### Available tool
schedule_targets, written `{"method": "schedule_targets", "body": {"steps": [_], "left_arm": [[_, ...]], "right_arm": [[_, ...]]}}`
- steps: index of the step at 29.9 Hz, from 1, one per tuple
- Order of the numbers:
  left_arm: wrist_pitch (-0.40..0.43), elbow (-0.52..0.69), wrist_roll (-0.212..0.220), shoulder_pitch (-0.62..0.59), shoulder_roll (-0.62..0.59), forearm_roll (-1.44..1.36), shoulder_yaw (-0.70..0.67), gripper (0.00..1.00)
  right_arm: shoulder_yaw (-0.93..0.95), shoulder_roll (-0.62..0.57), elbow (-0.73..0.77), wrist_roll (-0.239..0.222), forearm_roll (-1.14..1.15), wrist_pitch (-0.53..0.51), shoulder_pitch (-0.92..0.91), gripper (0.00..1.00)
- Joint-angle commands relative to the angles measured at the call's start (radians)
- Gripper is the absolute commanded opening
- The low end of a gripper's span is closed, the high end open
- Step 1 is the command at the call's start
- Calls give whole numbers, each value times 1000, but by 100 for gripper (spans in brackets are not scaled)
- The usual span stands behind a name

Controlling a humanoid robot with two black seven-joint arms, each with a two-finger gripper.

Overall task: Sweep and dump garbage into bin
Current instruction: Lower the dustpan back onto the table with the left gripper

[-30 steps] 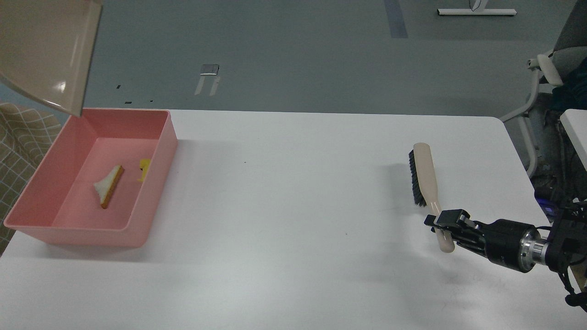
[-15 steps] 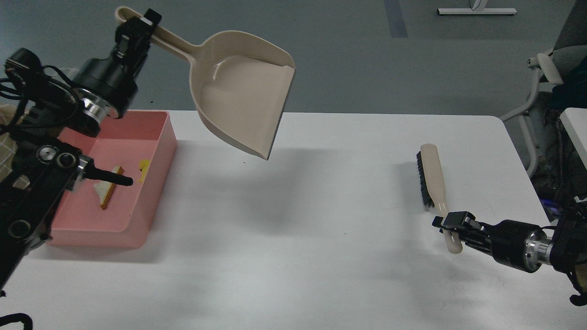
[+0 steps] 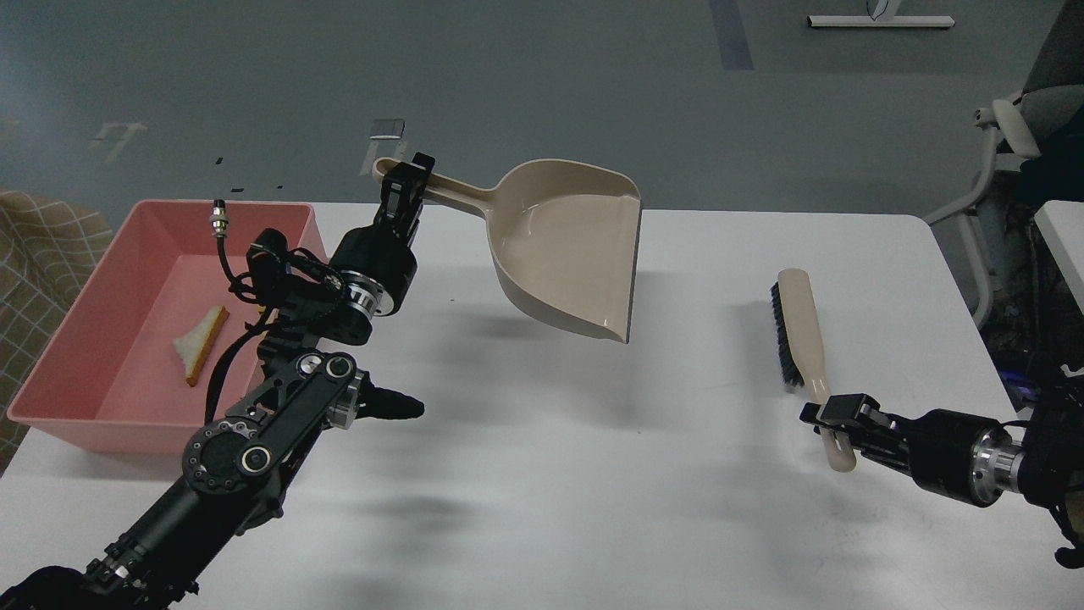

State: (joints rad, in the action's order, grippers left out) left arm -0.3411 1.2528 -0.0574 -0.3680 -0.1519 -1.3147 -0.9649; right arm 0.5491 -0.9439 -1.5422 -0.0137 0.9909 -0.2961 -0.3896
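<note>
The salmon-pink bin (image 3: 93, 280) stands at the table's left edge. The white bread slice with a brown crust (image 3: 201, 342) lies on its floor. The yellow scrap is hidden behind my left arm. My left gripper (image 3: 405, 188) is shut on the handle of the beige dustpan (image 3: 569, 246) and holds it in the air over the middle of the table, mouth tilted down to the right. My right gripper (image 3: 834, 421) is shut on the handle of the beige brush (image 3: 799, 335), whose black bristles rest on the table at the right.
The white table (image 3: 559, 474) has its far edge behind the dustpan and its right edge near the brush. An office chair (image 3: 1008, 161) stands beyond the right corner. A checked fabric (image 3: 42, 254) shows left of the bin.
My left arm has swung the dustpan from above the bin rightward and down to the table's middle. The brush has shifted slightly toward the right and near side.
</note>
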Motion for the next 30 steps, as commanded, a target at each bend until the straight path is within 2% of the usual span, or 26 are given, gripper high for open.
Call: {"method": "schedule_targets", "body": {"steps": [1, 3, 7, 22, 24, 25, 26, 27, 29, 30], "left_arm": [[-100, -24, -45, 0, -5, 0, 89, 0], [-148, -45, -58, 1, 2, -5, 118, 0], [-148, -114, -81, 1, 8, -3, 167, 0], [-148, -144, -79, 46, 32, 6, 172, 2], [-148, -147, -81, 50, 32, 9, 172, 31], [-148, -148, -79, 50, 32, 9, 172, 40], [-148, -151, -81, 50, 34, 9, 172, 53], [-148, -151, -81, 50, 34, 9, 172, 54], [-148, -151, -81, 64, 34, 9, 172, 78], [-148, -151, -81, 69, 32, 9, 172, 84]], "right_arm": [[0, 2, 1, 0, 0, 0, 1, 0], [0, 2, 1, 0, 0, 0, 0, 0], [-1, 2, -4, 0, -2, 0, 1, 0], [0, 7, -4, 0, -3, 0, 2, 0], [0, 7, -4, 0, -3, 0, 3, 0], [0, 7, -4, 0, -3, 0, 3, 0], [-1, 8, -4, 0, -3, 0, 3, 0], [-1, 8, -4, 0, -3, 0, 3, 0], [-1, 14, -6, 0, -3, 0, 3, 0], [-1, 16, -6, -2, -3, 0, 3, 0]]}}
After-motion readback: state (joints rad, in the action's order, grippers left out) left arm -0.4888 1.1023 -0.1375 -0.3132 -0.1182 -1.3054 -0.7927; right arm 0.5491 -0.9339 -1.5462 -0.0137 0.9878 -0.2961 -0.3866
